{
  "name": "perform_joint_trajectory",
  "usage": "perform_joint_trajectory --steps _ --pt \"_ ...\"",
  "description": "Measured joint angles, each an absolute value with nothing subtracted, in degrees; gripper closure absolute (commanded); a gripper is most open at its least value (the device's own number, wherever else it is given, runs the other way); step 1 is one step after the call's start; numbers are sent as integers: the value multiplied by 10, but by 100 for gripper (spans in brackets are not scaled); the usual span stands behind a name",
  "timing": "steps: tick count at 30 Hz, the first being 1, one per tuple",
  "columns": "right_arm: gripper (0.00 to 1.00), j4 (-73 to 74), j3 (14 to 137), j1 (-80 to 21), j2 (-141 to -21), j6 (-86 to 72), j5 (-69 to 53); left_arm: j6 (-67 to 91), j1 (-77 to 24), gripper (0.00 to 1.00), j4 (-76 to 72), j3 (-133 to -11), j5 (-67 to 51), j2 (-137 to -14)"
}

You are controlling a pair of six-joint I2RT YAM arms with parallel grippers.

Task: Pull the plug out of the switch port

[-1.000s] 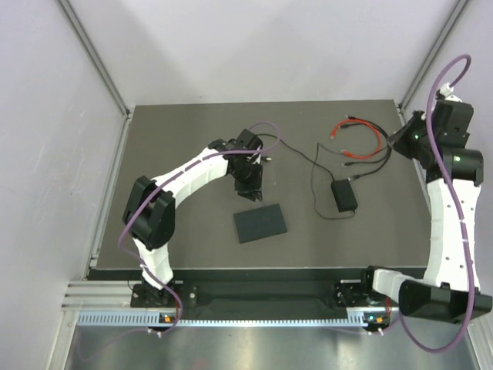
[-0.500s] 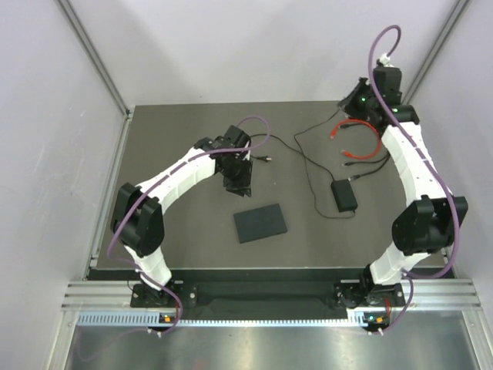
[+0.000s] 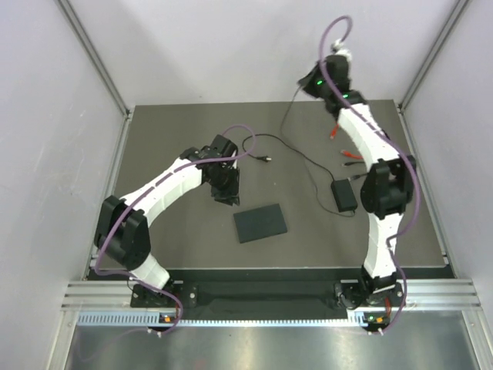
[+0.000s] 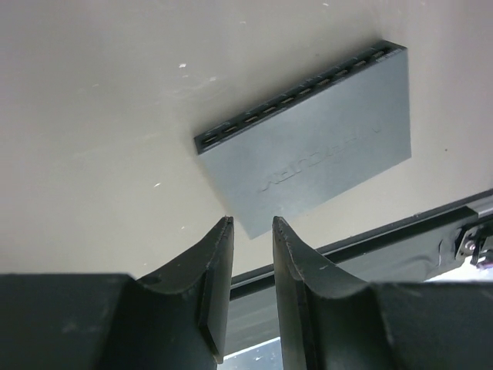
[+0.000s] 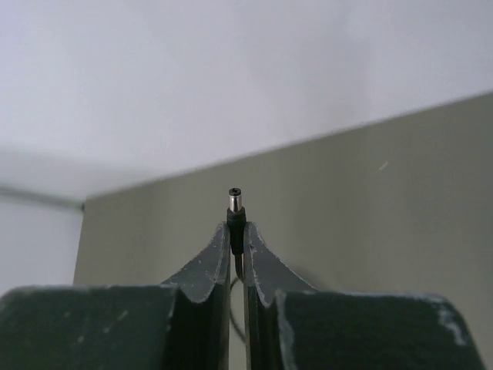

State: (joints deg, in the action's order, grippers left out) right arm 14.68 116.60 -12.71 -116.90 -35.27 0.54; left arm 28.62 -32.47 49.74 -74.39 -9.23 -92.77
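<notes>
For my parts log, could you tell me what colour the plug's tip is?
Silvery metal; the plug shows best in the right wrist view.

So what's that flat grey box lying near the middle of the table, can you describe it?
The switch is a flat, dark grey rectangular box with a matte, metal-like top bearing faint lettering. A row of small sockets runs along one long edge; nothing looks plugged in. It lies flat on the table, turned slightly askew, with no cable touching it. The left gripper hovers nearby, fingers apart, not touching it.
</notes>
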Motion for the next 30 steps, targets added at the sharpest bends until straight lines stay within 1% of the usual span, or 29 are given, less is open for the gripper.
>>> perform_joint_trajectory --steps 7,11,14,16,18,22,25,27,30 --pt "98 140 1167 -225 -1293 -377 -52 300 -299 68 506 -710 -80 -890" --pt "93 140 1184 -242 -1360 -382 -75 308 -293 68 515 -699 -81 -878" --pt "79 152 1230 -238 -1409 -388 -82 317 -293 68 516 -696 -81 -869" --pt "64 152 1260 -233 -1433 -391 -86 321 -293 68 516 -695 -81 -864" --pt "48 155 1280 -227 -1447 -392 -91 326 -293 67 516 -695 -82 -861" --pt "44 167 1318 -208 -1460 -387 -120 334 -292 67 517 -695 -84 -861" --pt "40 195 1320 -187 -1450 -373 -131 339 -290 67 517 -695 -84 -863" --pt "40 222 1293 -173 -1427 -356 -131 341 -286 67 517 -695 -83 -869" --pt "38 262 1196 -158 -1351 -328 -126 344 -269 67 516 -695 -91 -892"
